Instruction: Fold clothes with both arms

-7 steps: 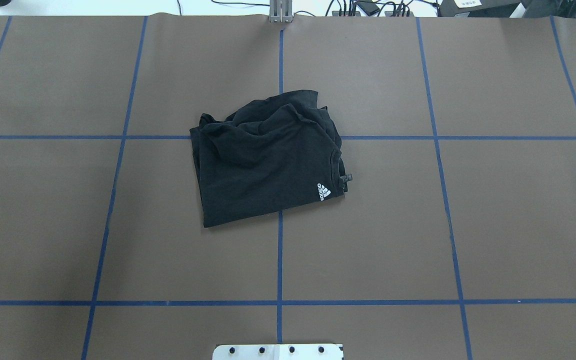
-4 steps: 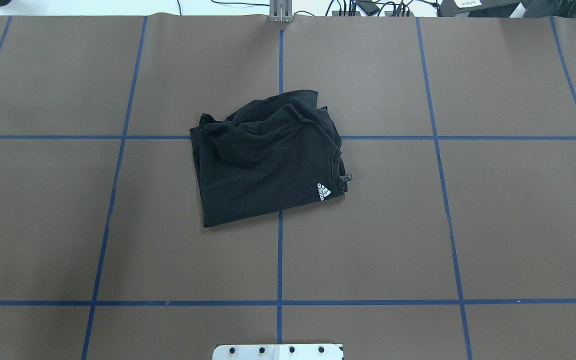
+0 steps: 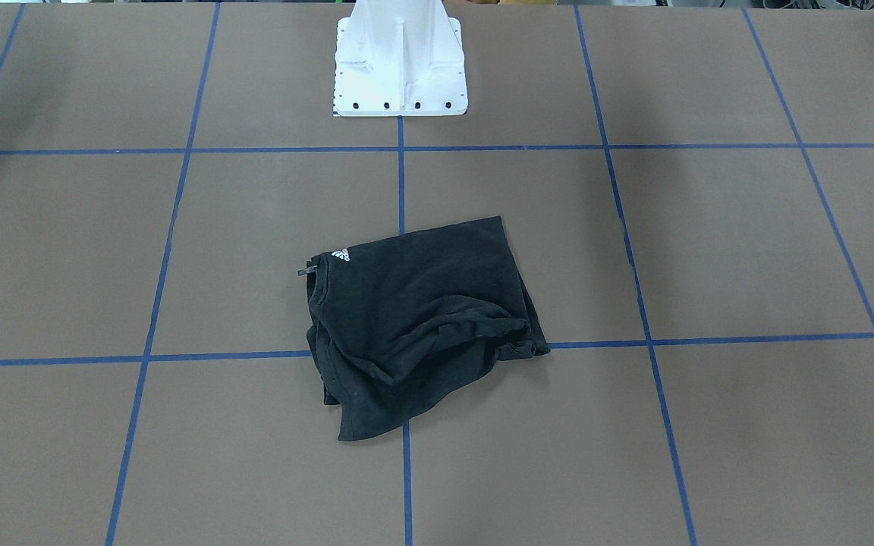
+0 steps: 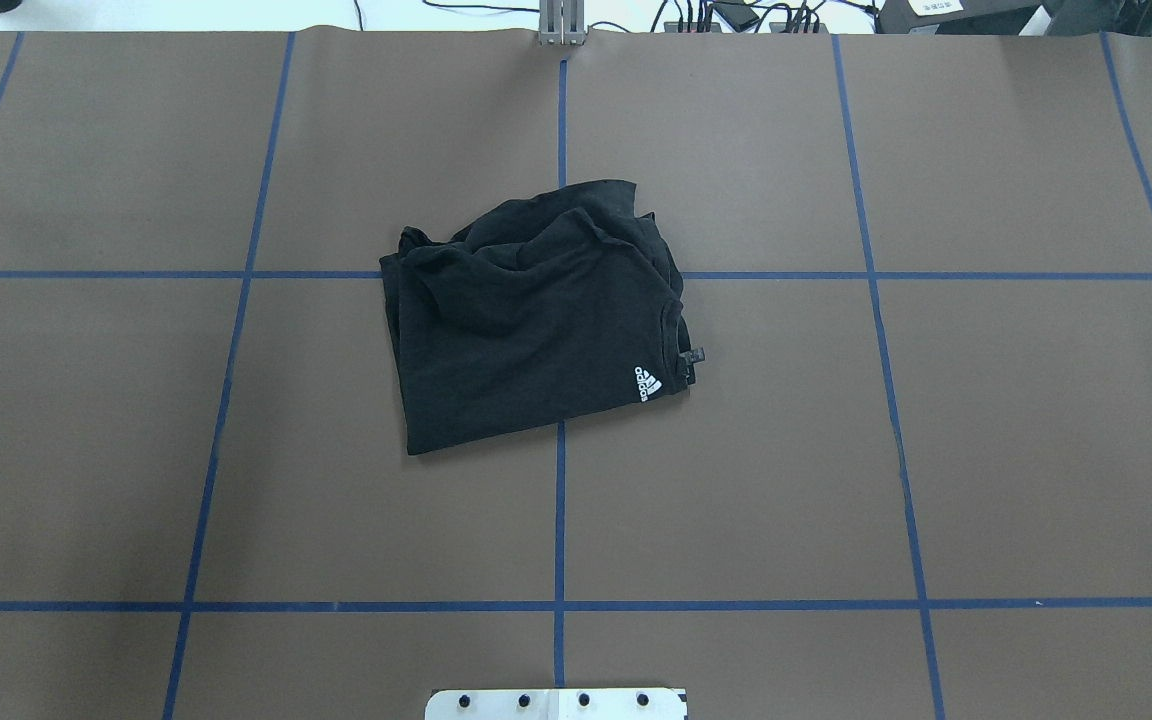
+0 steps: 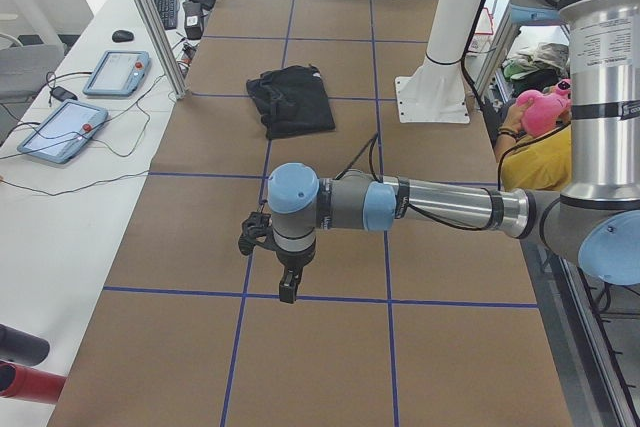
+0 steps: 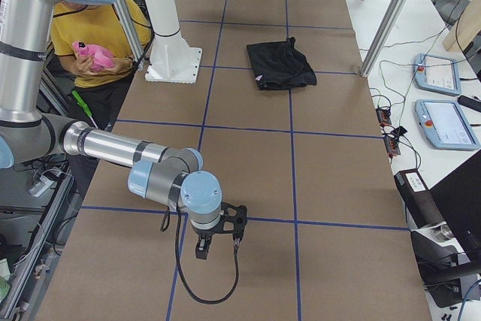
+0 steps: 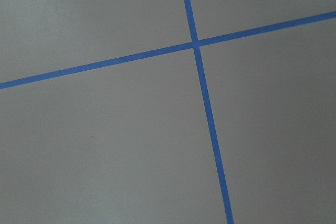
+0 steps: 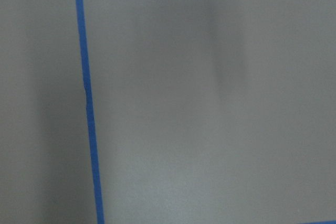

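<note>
The clothes, one black T-shirt (image 4: pixel 526 320), lie folded and rumpled near the table's middle, with a small white logo (image 4: pixel 647 383) by the collar. The T-shirt also shows in the front view (image 3: pixel 414 326) and far off in both side views (image 5: pixel 292 99) (image 6: pixel 279 64). My left gripper (image 5: pixel 287 285) hangs over the brown mat near the table's left end, far from the shirt. Near the opposite end hangs my right gripper (image 6: pixel 218 247), equally distant. Whether either is open or shut I cannot tell. Both wrist views show only mat and blue tape.
The white pedestal base (image 3: pixel 399 68) stands at the robot's side of the table. Blue tape lines (image 4: pixel 560 500) grid the brown mat. A yellow cloth lies behind the base. Teach pendants (image 5: pixel 60 127) lie on the white side table.
</note>
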Available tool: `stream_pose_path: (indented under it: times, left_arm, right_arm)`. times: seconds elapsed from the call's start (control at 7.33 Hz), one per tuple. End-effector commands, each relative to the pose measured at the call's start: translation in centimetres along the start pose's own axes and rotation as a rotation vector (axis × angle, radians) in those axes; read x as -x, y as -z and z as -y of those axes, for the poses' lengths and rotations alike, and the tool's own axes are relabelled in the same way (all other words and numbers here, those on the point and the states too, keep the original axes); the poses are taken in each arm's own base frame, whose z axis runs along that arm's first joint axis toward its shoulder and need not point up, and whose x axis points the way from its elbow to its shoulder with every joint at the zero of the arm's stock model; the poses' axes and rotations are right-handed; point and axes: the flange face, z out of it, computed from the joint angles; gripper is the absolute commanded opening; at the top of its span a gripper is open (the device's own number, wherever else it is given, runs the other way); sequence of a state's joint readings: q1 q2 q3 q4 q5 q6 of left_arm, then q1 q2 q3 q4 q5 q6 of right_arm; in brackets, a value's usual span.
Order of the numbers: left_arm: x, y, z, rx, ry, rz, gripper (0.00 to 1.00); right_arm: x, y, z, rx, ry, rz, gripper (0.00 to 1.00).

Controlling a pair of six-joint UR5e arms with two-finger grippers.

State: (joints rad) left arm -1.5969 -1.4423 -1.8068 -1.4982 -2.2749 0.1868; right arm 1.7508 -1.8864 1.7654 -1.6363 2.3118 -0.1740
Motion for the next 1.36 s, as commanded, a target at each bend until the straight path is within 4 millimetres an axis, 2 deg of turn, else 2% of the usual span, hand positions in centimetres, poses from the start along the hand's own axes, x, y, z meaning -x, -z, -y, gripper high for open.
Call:
stream_pose_path:
  times: [0.0,0.14,0.27,1.23]
  left_arm:
    - [0.0,-0.1,-0.1,0.001,0.002,0.000,1.00]
    - [0.0,-0.1,-0.1,0.001,0.000,0.000,1.00]
    - [-0.1,0.1,-0.1,-0.001,-0.003,0.000,1.00]
    - [0.0,-0.1,-0.1,0.002,-0.001,-0.005,1.00]
  right_arm:
    - [4.8,2.1,2.4,-0.025,0.084,-0.006,1.00]
    - [8.2,2.3,3.6,-0.021,0.041,-0.007,1.00]
    - [9.6,2.2,3.8,-0.019,0.003,-0.011,1.00]
    - [9.9,1.8,3.9,-0.010,0.019,-0.012,1.00]
